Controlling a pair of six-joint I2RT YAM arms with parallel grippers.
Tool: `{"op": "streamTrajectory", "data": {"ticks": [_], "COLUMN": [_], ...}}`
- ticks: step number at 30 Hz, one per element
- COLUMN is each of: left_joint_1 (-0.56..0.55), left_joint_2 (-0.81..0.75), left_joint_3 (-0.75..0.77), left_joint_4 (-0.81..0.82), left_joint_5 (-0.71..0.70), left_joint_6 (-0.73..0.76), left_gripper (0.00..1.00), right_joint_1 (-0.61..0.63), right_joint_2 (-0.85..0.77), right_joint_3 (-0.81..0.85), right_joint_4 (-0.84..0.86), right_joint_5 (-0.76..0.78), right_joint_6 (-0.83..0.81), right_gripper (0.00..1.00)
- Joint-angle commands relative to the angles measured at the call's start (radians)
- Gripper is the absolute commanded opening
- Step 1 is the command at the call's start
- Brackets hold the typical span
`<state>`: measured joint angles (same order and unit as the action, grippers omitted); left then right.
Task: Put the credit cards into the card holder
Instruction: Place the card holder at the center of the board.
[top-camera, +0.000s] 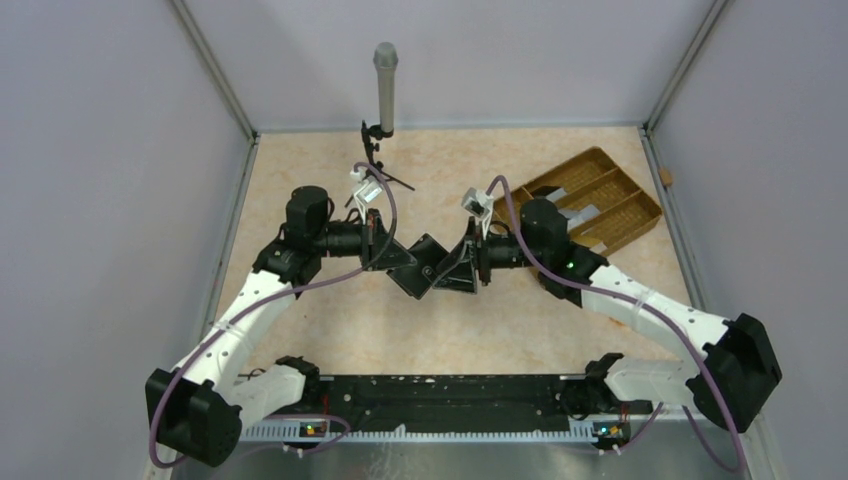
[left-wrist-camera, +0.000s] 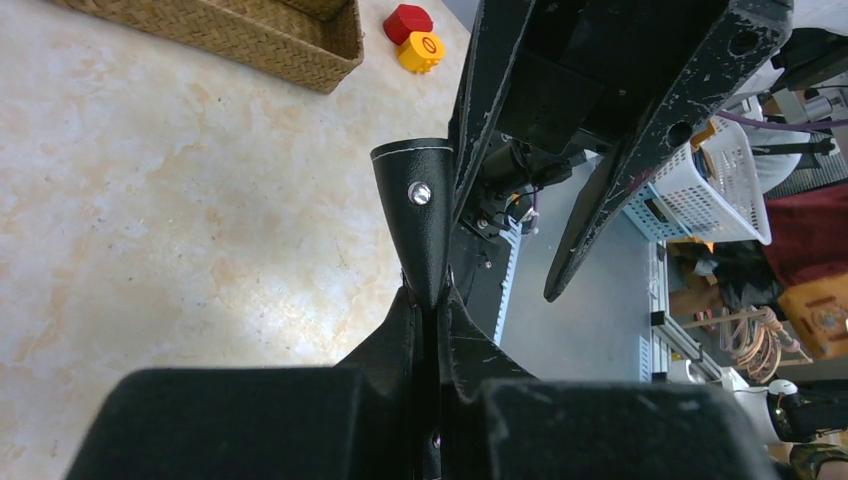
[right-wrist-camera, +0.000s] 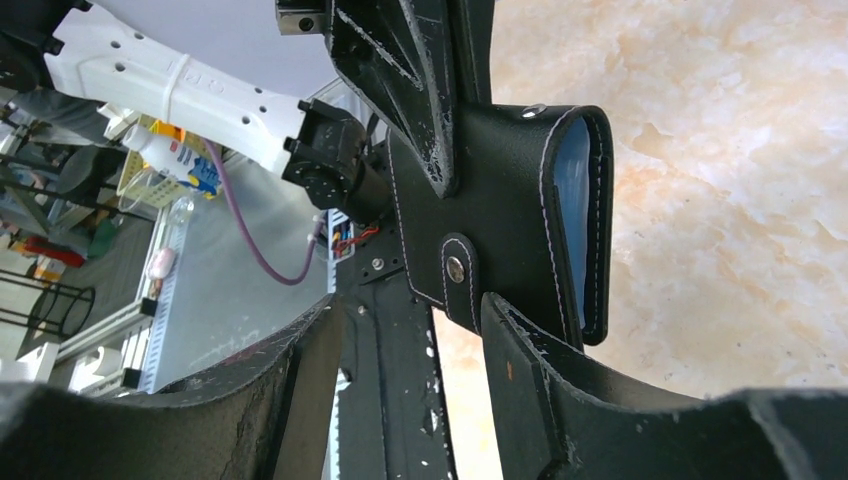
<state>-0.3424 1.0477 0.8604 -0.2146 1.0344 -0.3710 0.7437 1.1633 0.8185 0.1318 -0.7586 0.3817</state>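
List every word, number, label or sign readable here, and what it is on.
"0" (or a plain ring): on the orange toothed piece, left wrist view.
Label on the white bottle, right wrist view: too blurred to read.
The card holder: no text visible.

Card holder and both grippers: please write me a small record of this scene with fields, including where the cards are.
card holder: black wallet, held off the table between the two arms, blue lining showing at one edge
left gripper: shut on the card holder
right gripper: open, its fingers on either side of the end with the clasp tab
credit cards: pale ones lie in the woven tray, far right
cards in holder: none visible
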Motion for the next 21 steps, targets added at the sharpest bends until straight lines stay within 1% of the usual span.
{"op": "streamTrajectory", "data": {"ticks": [1, 6, 8, 10, 12, 16, 20, 21], "left_joint_1": [-0.012, -0.015, -0.015, -0.015, -0.015, -0.012, -0.013, -0.013], "left_joint_2": [-0.015, -0.018, -0.02, -0.017, -0.014, -0.011, 0.0, 0.007], "left_joint_3": [-0.001, -0.003, -0.005, -0.007, -0.006, -0.003, 0.005, 0.009], "left_joint_4": [0.085, 0.098, 0.101, 0.096, 0.084, 0.062, 0.028, 0.018], "left_joint_5": [0.079, 0.106, 0.093, 0.073, 0.051, 0.001, -0.049, -0.063], "left_joint_6": [-0.014, -0.025, -0.025, -0.018, -0.01, 0.004, 0.02, 0.024], "left_gripper": [0.0, 0.0, 0.0, 0.0, 0.0, 0.0, 0.0, 0.0], "right_joint_1": [-0.009, -0.009, -0.009, -0.007, -0.005, 0.011, 0.021, 0.023], "right_joint_2": [0.031, 0.048, 0.059, 0.071, 0.081, 0.087, 0.084, 0.081], "right_joint_3": [0.021, 0.027, 0.034, 0.035, 0.036, 0.042, 0.049, 0.052], "right_joint_4": [0.062, 0.067, 0.064, 0.085, 0.106, 0.118, 0.125, 0.122], "right_joint_5": [-0.057, -0.048, -0.062, -0.087, -0.111, -0.13, -0.146, -0.153], "right_joint_6": [-0.025, -0.043, -0.047, -0.035, -0.02, -0.021, -0.022, -0.025], "right_gripper": [0.52, 0.53, 0.52, 0.49, 0.43, 0.25, 0.03, 0.0]}}
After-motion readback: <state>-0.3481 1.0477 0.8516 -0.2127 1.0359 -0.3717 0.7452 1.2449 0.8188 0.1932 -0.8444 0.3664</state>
